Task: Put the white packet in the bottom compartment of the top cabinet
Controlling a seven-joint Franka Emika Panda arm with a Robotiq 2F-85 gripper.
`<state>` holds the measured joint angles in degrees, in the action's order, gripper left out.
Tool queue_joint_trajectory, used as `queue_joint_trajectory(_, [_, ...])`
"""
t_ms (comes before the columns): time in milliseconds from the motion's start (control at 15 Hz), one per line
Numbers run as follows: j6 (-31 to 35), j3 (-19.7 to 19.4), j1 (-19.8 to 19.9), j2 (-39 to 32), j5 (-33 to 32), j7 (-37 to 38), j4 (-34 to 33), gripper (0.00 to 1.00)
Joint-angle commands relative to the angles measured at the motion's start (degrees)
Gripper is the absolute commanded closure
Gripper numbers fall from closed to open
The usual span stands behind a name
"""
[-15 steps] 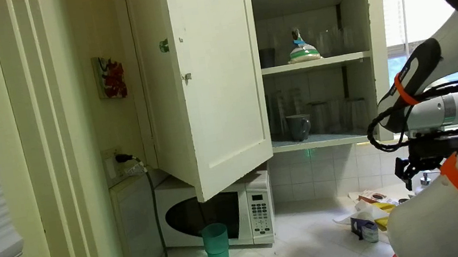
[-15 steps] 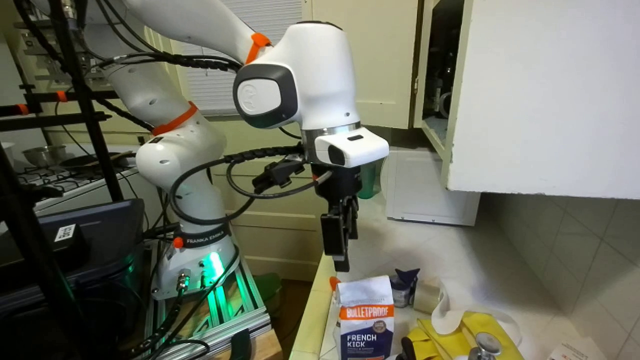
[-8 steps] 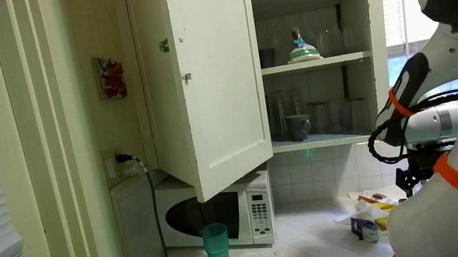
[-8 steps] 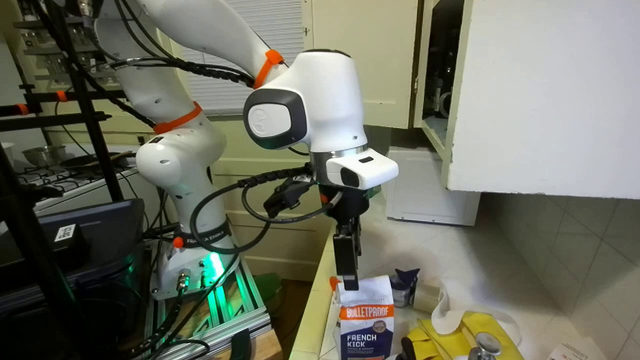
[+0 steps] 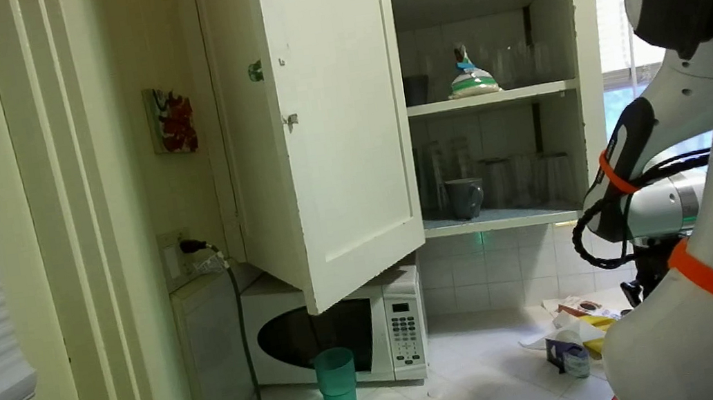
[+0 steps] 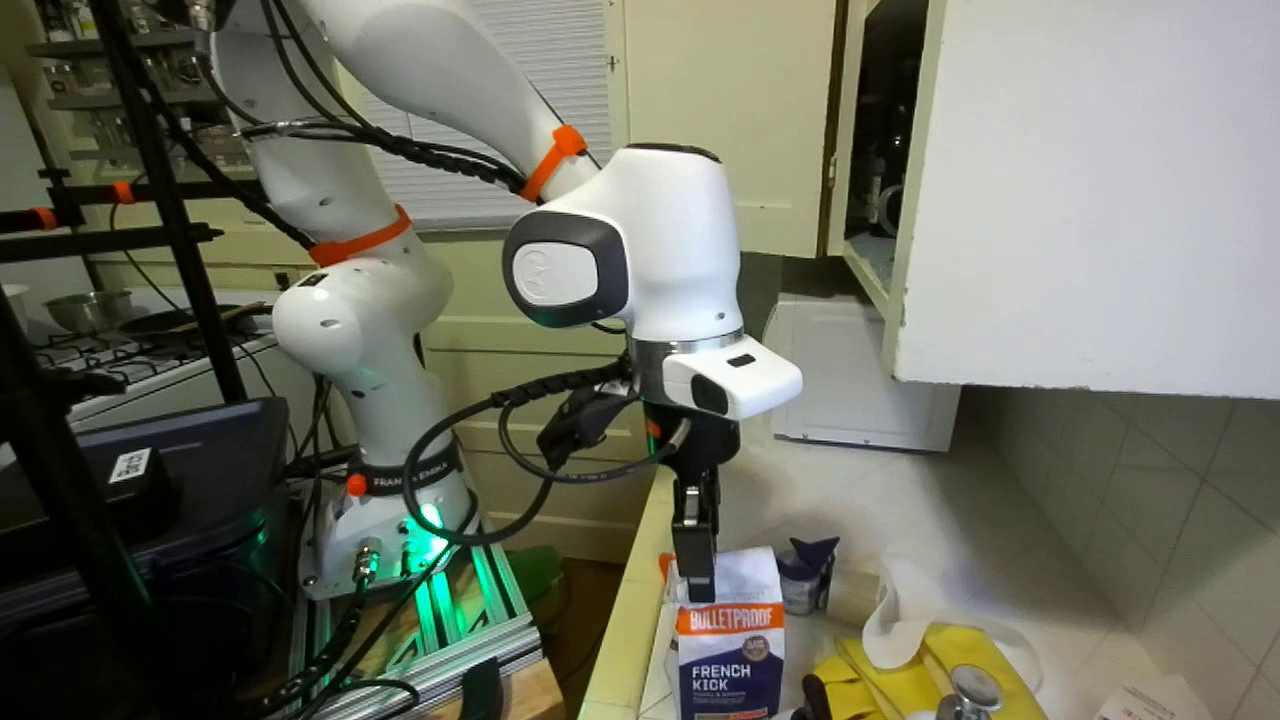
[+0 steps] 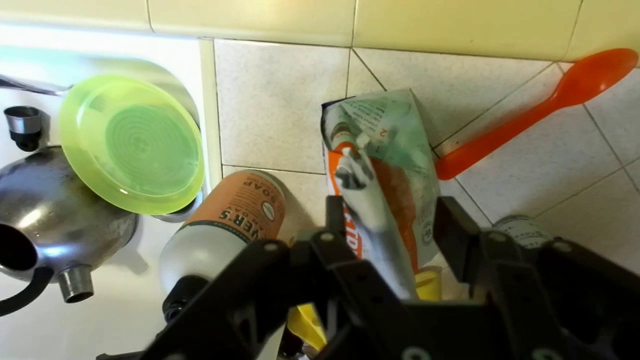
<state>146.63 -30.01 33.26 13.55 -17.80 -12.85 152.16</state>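
Note:
The white packet (image 6: 738, 640), with an orange band and a dark blue lower part, stands upright on the counter. In the wrist view the folded top of the packet (image 7: 372, 215) lies between the fingers of my gripper (image 7: 390, 210). The left finger is right against or very near its side, while a gap shows before the right finger (image 7: 457, 240); the jaws stand partly open. In an exterior view the arm hides the packet, and only a bit of the gripper shows. The top cabinet (image 5: 594, 90) has its door (image 5: 346, 125) swung open; its bottom compartment (image 5: 506, 223) is exposed.
A grey mug (image 5: 466, 198) and several glasses stand in the bottom compartment. Around the packet are an orange spoon (image 7: 500, 135), a soap bottle (image 7: 240, 210), a purple pack (image 6: 808, 580) and yellow packets (image 6: 940, 670). The microwave (image 5: 405, 322) sits under the door.
My gripper has come down from above the counter to the packet's top, and its fingers now straddle it. The packet has shifted very slightly to the left in an exterior view.

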Motion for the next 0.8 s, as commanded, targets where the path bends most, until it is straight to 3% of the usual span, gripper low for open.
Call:
queue_joint_trajectory(0, [1.59, -0.23, -0.41, -2.11, 1.89, -1.87, -0.33, 0.80])
queue_joint_trajectory(133, [1.62, -0.17, -0.48, -2.46, 1.88, -1.88, -0.56, 0.96])
queue_joint_trajectory(200, [1.51, -0.13, -0.51, -2.63, 1.89, -1.85, -0.72, 0.99])
queue_joint_trajectory(733, [-2.28, 0.08, -0.40, -0.64, 2.10, -2.95, -2.96, 0.99])
